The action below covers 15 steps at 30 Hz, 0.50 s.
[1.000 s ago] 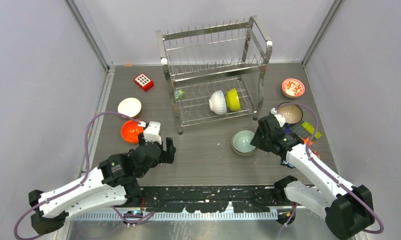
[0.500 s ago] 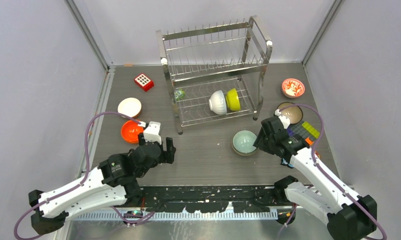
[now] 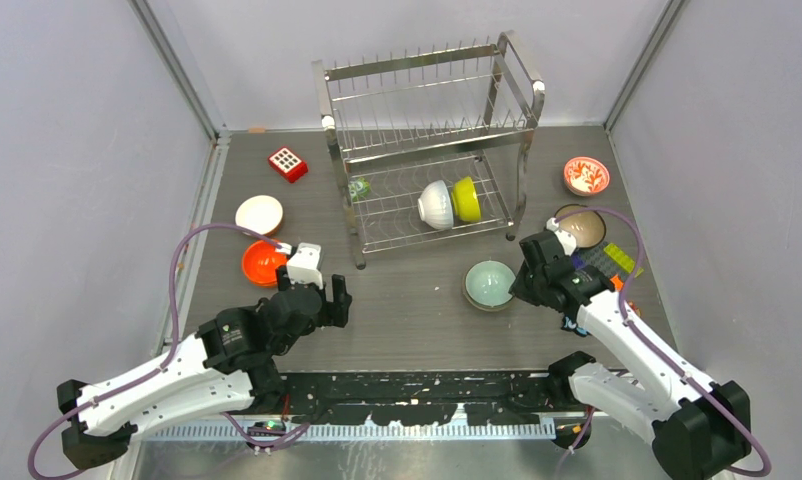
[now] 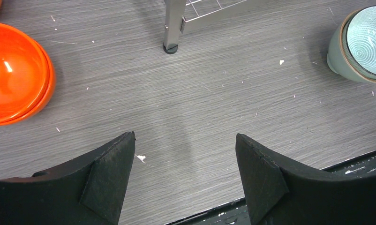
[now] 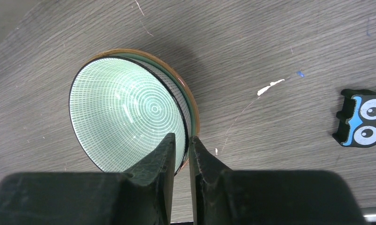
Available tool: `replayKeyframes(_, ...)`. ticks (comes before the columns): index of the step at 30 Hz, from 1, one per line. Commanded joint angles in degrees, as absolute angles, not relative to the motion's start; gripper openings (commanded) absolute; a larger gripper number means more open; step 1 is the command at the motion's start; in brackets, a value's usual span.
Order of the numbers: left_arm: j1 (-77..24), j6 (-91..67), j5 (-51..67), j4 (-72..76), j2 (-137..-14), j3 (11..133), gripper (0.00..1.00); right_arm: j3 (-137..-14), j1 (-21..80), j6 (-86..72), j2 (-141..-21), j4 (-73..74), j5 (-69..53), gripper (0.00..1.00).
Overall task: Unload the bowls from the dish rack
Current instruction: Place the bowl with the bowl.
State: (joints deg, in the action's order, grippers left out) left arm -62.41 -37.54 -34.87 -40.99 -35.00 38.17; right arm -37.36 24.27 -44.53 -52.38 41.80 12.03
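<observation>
Since a second ago my right gripper (image 3: 524, 283) has crept in and narrowed at the pale teal bowl (image 3: 489, 283), which sits on the table (image 3: 407, 300) before the dish rack (image 3: 427, 130). A white bowl (image 3: 435, 204) and a lime bowl (image 3: 466, 198) wait on its lower tier. Left wrist: my left gripper (image 4: 185, 159) gapes wide, empty. Right wrist: jaws pinch the teal rim, one finger inside. It looks glazed, rigid, breakable, probably slick, so I'd hold that rim firmly.

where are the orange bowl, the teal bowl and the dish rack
orange bowl (image 4: 12, 75): left wrist view, its glossy inside
teal bowl (image 5: 125, 108): right wrist view, its ribbed inside
dish rack (image 4: 173, 23): left wrist view, its front leg
</observation>
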Motion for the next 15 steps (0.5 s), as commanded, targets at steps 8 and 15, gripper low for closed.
replayKeyframes(8,-62.56,-38.67,-36.13,-39.6,-35.07,38.67,0.8,-36.84,24.46,-45.62,-53.22,38.72,11.87,0.16)
replayKeyframes(15,-62.58,-38.67,-35.94,-39.55,-35.29,38.65,0.8,-36.55,24.43,-45.82,-53.72,38.79,11.55,0.17)
